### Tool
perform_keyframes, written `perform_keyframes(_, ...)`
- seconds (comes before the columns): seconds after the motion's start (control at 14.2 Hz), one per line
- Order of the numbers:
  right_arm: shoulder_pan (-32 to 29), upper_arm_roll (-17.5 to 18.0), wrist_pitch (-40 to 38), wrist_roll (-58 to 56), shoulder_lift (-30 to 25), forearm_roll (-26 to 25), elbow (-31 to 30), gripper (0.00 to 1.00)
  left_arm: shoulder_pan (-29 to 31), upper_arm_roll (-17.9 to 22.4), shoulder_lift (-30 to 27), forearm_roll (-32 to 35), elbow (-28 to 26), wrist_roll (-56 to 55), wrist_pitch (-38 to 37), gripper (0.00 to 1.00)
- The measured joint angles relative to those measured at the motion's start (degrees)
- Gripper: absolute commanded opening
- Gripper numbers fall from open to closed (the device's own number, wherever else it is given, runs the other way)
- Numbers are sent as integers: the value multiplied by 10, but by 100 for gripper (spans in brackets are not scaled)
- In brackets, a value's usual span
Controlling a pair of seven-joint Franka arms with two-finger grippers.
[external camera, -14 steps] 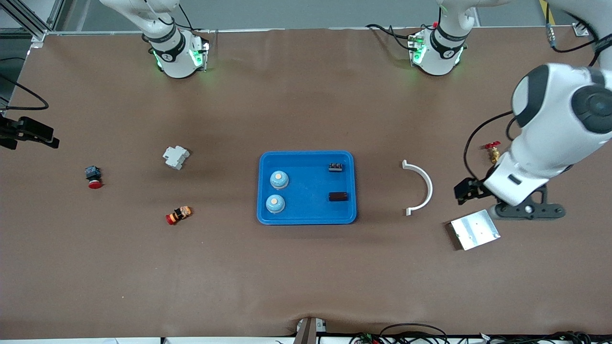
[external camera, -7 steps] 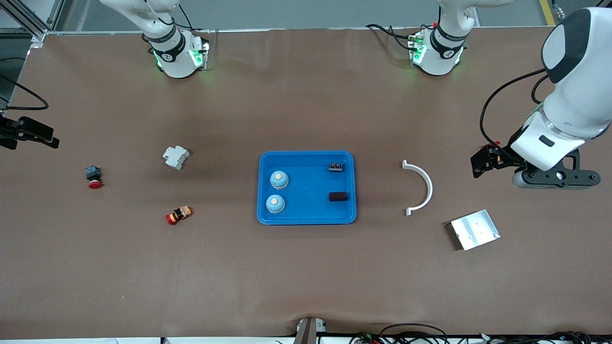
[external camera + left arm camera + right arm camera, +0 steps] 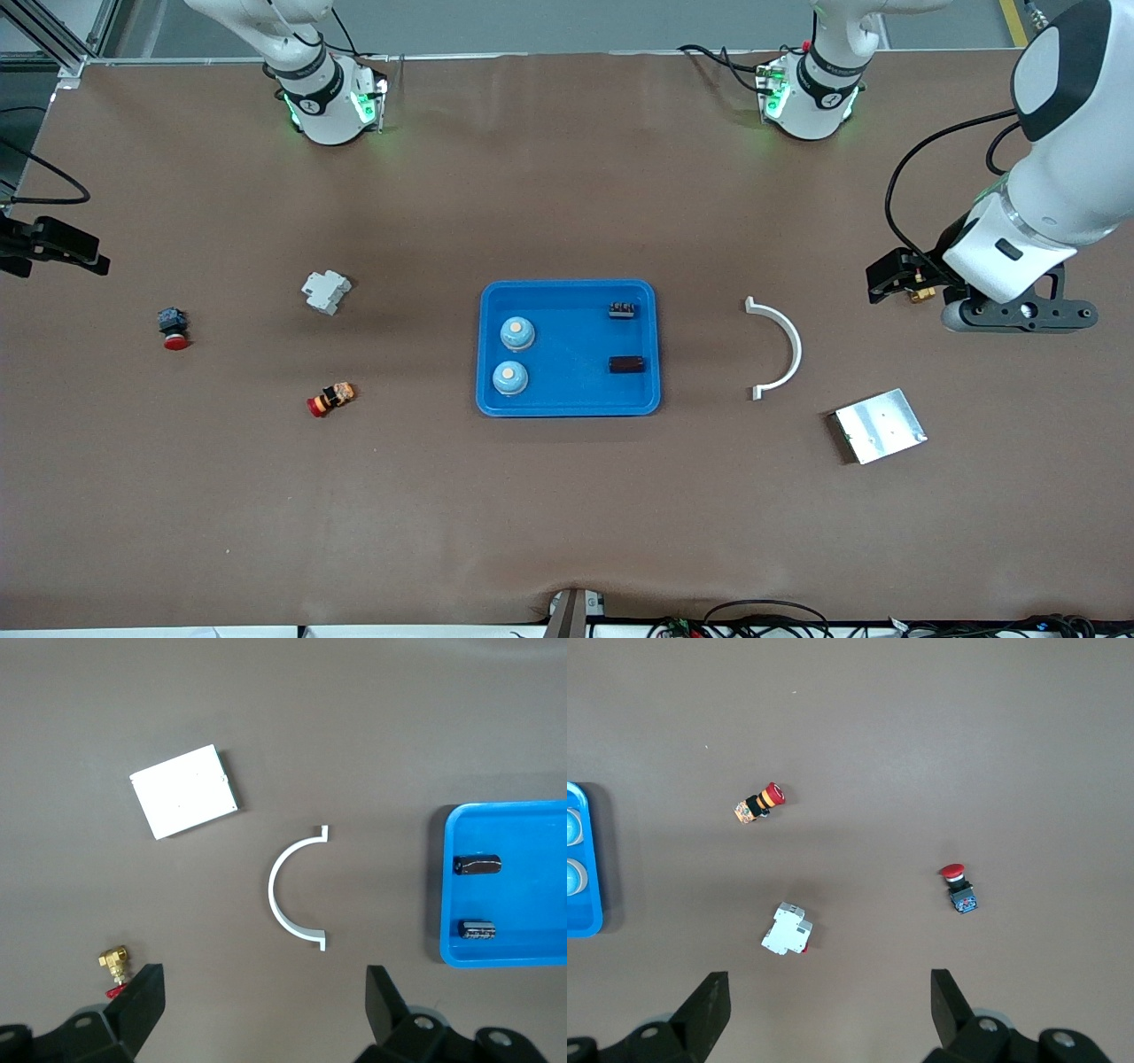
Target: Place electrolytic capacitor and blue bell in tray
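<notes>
We judge the task nearly finished: 2 blue bells (image 3: pixel 516 333) and the capacitors (image 3: pixel 626 364) lie in the tray (image 3: pixel 567 406). Left hand (image 3: pixel 257 997) hangs wide and empty over the tabletop at the left arm's end; right hand (image 3: pixel 824 997) waits wide.

No legible text, label, brand, number or sign can be made out on any object, on either arm or on the brown surface (image 3: pixel 567 514).
</notes>
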Motion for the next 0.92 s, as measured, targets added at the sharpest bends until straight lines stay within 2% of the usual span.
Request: perform_keyframes(0.92,0,0,0,0,0,0,0,100,-5,-7,-4,27,0,4,5,100)
